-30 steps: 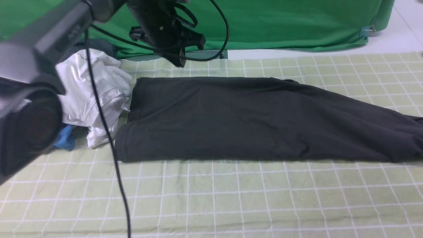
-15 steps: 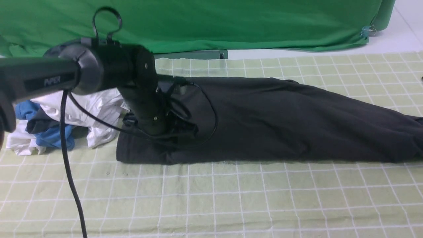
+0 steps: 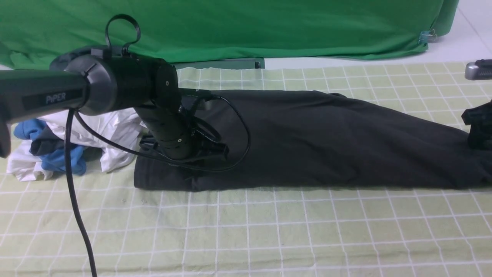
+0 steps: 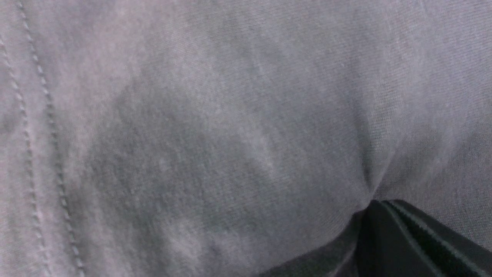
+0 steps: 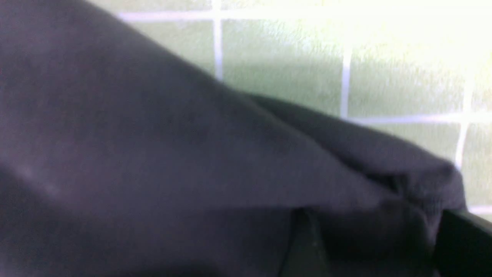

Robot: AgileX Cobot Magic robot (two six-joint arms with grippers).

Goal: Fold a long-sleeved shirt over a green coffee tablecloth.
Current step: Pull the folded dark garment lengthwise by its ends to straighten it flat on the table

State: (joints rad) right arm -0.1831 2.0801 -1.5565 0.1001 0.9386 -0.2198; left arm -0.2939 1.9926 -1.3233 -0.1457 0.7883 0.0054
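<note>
Front view gives me the black shirt [image 3: 326,138] lying as one long band on the checked tablecloth [image 3: 269,231]. Its long axis runs straight across from my left arm to my right, with a broad, squared left end and a right end that tapers toward the picture's edge. My left pincer [image 3: 188,154] is down on the broad left end, just beside the heap of clothes [image 3: 103,127]. Its jaws are closed, and in the left wrist view one fingertip [image 4: 396,238] dents the cloth so that a crease runs up to it. I see no fold caught between the jaws, so I read it as pressing the shirt down, not gripping it. My right pincer [image 3: 478,127] is at the far right end of the same band. In the right wrist view its fingers [image 5: 303,246] stand apart with the bunched shirt edge between them and the tablecloth showing beyond, so the jaws are parted and nothing is clamped. Each arm has its own end, and the whole shirt lies between them. I judge that the next move belongs to the right arm: close on that narrow end, lift it, and draw it slightly rightward along the long axis, away from the pinned end, then soon let go. The risk I see is catching only the top layer.
</note>
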